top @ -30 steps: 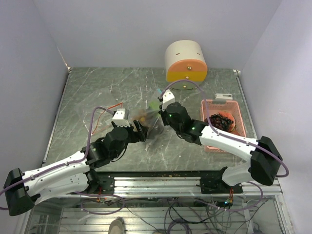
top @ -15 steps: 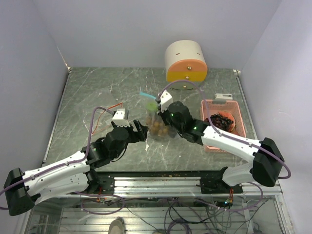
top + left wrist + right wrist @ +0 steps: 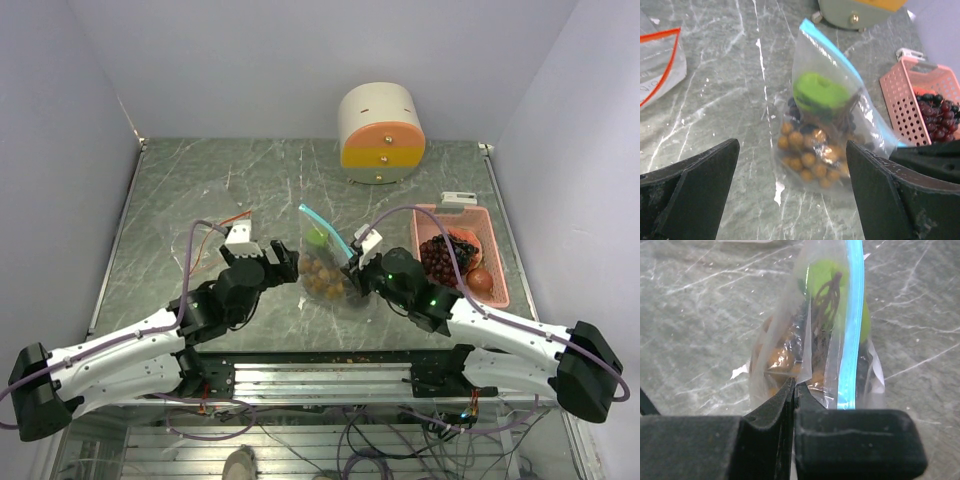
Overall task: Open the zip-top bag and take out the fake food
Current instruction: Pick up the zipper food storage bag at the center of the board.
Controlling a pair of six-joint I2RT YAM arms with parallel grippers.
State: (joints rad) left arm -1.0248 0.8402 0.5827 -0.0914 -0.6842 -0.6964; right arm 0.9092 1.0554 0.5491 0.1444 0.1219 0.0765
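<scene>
The zip-top bag (image 3: 325, 266) stands upright on the counter (image 3: 200, 190) in the middle of the overhead view, between the two arms. Its blue zip strip (image 3: 854, 315) runs along the top edge. Through the plastic I can see a green piece (image 3: 820, 92) near the top, something dark under it, and a tan-brown grape bunch (image 3: 810, 155) at the bottom.

The right hand (image 3: 792, 386) is pressed together. Its tips appear to pinch the bag's upper corner at the end of the blue strip, which would be what props the bag up. The left hand (image 3: 285, 266) is spread wide just left of the bag, touching nothing.

At the right of the overhead view the pink basket (image 3: 902, 107) holds a dark purple grape bunch (image 3: 445, 258) and a reddish-orange fruit (image 3: 480, 280), so some of the fake food seems to be out of a bag already. A flat bag with a red strip (image 3: 660, 60) lies at the upper left of the left wrist view.

I'd say the step in hand is opening this bag, since the strip looks sealed from here, though I can't be sure. The next move seems to fall to the left hand: come in higher and close on the lip just under the blue strip. The right hand already has a grip near the top. Pulling from low on the side would probably just drag the whole bag.
</scene>
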